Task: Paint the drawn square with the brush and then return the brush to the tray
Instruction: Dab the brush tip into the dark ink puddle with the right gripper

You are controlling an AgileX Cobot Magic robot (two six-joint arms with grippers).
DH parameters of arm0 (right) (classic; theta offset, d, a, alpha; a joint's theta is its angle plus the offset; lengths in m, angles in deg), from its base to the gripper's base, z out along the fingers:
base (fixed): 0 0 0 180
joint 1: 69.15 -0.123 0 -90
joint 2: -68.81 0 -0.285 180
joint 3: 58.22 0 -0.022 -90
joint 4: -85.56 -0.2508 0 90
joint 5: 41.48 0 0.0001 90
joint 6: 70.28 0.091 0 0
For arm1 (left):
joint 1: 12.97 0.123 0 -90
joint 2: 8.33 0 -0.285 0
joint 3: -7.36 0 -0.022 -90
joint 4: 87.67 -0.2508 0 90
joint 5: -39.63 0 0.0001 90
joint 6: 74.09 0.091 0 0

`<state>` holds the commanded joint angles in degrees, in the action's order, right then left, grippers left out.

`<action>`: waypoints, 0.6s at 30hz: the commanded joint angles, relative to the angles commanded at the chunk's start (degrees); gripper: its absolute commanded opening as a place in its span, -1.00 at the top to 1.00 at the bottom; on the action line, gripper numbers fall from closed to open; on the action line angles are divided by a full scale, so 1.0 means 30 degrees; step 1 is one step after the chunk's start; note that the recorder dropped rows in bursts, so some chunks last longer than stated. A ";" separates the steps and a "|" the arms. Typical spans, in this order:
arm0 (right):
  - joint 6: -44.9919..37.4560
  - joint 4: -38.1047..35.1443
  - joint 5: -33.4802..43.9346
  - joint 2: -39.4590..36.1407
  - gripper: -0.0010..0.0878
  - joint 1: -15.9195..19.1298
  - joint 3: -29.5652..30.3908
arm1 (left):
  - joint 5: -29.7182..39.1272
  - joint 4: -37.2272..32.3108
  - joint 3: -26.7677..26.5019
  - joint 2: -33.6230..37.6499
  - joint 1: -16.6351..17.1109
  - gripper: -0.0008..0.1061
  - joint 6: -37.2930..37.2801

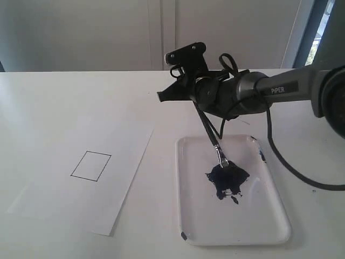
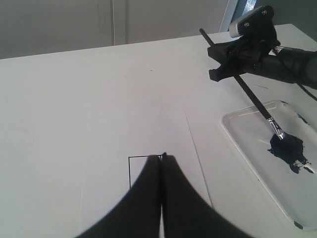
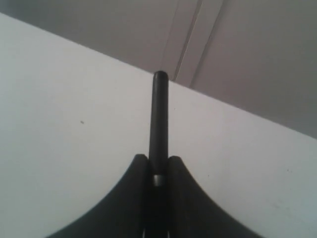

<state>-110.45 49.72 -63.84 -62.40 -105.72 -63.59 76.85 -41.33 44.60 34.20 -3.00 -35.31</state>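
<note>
- The right pincer [image 1: 172,95] is clamped on the brush [image 1: 212,136], gripping its black handle, which slants down over the tray [image 1: 248,221].
- The brush tip is down in the dark blue paint blot [image 1: 227,178] on the tray.
- Over on the paper sheet [image 1: 126,143], the drawn square [image 1: 90,165] is clean white inside and well apart from the brush.
- The left pincer [image 2: 162,161] has its fingers pressed together with nothing between them, and it is held level, well above the bench and not over the square.
- Paper and tray lie side by side on the white bench [image 1: 54,102].
</note>
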 joint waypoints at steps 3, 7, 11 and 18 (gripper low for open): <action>-0.0212 0.0030 0.0247 0.0084 0.98 0.0000 0.0050 | 0.0000 0.0000 0.0000 0.0000 0.0000 0.99 0.0000; -0.0212 0.0089 -0.1082 0.0218 0.98 -0.0072 0.0823 | 0.0000 0.0000 0.0000 0.0000 0.0000 0.99 0.0000; -0.0227 0.1090 -0.1697 0.0218 0.98 -0.0072 0.1465 | 0.0000 0.0000 0.0000 0.0000 0.0000 0.99 0.0000; 0.0161 0.2107 -0.2273 0.0034 0.98 -0.0072 0.1691 | 0.0000 0.0000 0.0000 0.0000 0.0000 0.99 0.0000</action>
<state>-109.97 56.04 -70.66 -62.30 -105.94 -58.52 76.85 -41.33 44.60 34.20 -3.00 -35.31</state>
